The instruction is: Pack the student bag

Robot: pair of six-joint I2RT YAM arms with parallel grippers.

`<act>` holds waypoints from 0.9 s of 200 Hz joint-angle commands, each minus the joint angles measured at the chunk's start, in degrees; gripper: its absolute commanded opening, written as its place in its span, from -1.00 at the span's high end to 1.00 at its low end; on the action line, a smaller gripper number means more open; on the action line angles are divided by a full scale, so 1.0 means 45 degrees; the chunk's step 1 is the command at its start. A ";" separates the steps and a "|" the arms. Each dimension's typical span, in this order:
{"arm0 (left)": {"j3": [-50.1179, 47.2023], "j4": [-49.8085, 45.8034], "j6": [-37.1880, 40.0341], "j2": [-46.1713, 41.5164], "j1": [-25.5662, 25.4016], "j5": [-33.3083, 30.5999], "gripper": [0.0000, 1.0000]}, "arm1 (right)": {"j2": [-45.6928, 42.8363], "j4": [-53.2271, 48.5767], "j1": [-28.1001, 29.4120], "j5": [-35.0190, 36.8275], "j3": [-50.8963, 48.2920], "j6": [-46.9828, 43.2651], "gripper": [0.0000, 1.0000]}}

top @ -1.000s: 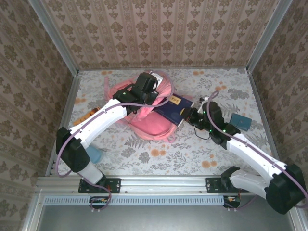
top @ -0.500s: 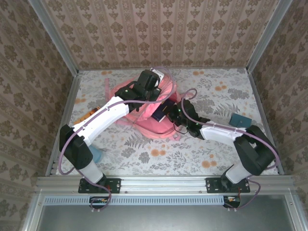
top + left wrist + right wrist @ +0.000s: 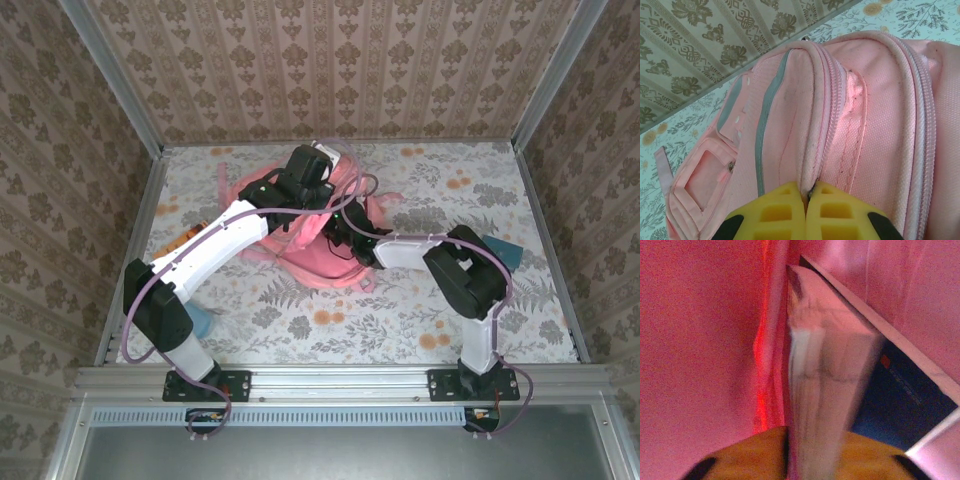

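Left gripper (image 3: 807,192) is pinched shut on the zip-edged lip of the large pink fabric backpack (image 3: 880,110), which lies on the floral-patterned table (image 3: 400,320) a little left of centre. Right gripper (image 3: 815,440) sits deep in the pink interior with the pale page edge of the flat dark-blue booklet (image 3: 830,365) between its fingers; whether it clamps or has let go I cannot tell. To do this well, the left should keep the mouth taut while the right seats the booklet flat, then backs out straight. A second earlier the booklet lay half outside the bag and the right arm stood well to the right.
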 commanded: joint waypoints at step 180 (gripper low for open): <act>0.0247 0.1566 -0.0830 0.0900 0.1200 0.4081 1.00 | -0.9419 -0.7493 -0.0199 0.2599 -0.5453 -0.1186 -0.04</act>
